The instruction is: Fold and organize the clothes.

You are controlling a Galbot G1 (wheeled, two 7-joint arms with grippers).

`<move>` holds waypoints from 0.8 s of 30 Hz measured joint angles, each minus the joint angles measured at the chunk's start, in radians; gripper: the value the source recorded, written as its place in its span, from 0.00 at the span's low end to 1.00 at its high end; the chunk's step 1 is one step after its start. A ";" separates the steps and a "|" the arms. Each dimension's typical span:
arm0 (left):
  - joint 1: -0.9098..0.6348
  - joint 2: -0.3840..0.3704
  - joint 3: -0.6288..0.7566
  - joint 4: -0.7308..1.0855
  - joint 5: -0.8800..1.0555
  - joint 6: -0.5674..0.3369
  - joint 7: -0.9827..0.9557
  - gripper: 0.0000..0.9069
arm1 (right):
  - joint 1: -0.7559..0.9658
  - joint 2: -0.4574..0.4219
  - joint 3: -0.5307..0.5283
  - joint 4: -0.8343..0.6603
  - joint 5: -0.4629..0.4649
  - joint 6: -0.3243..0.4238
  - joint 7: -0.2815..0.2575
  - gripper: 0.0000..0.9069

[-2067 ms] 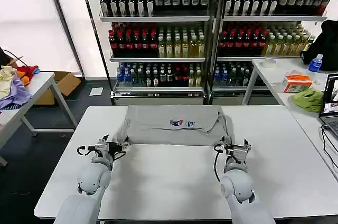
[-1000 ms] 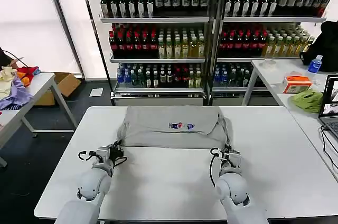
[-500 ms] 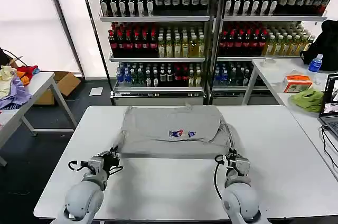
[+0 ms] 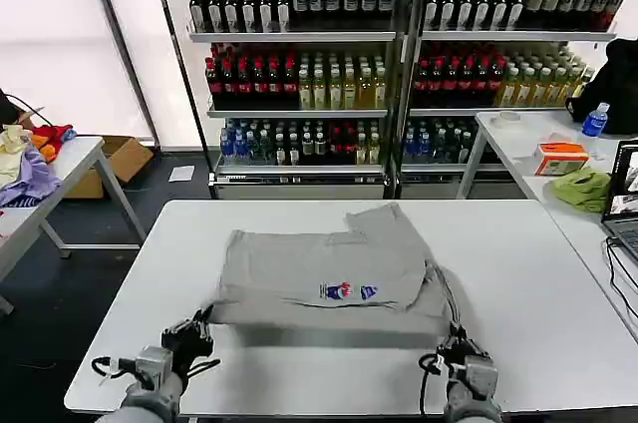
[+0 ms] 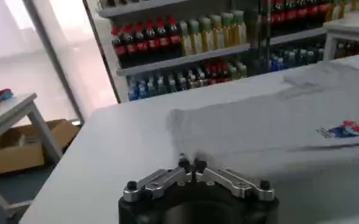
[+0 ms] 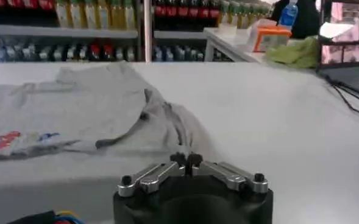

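Note:
A light grey short-sleeved shirt lies across the middle of the white table, its small multicoloured chest print facing up. Its near edge is stretched between my two grippers. My left gripper is shut on the near left corner of the shirt, and the left wrist view has that gripper pinching the fabric. My right gripper is shut on the near right corner. In the right wrist view that gripper pinches a bunched fold of the shirt.
Bottle shelves stand behind the table. A side table at the right carries a lime-green cloth, an orange box and a laptop. A left table holds a lavender cloth.
Both grippers have drawn back toward the table's near edge, dragging the shirt with them. The shirt has slid off the far edge to the middle and a far flap now shows.

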 measured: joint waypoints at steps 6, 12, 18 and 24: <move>0.075 -0.009 0.003 -0.032 -0.002 0.000 -0.010 0.64 | -0.070 -0.011 0.020 0.029 0.001 -0.003 -0.004 1.00; 0.137 -0.013 0.003 -0.073 -0.005 0.000 -0.020 1.00 | -0.135 -0.015 0.024 0.076 -0.010 -0.009 -0.015 1.00; 0.183 -0.019 0.014 -0.136 -0.015 0.000 -0.015 1.00 | -0.177 -0.016 0.064 0.159 0.006 -0.013 -0.008 1.00; 0.183 -0.033 0.005 -0.205 -0.044 -0.001 -0.011 1.00 | -0.157 -0.006 0.143 0.226 0.038 0.000 -0.012 1.00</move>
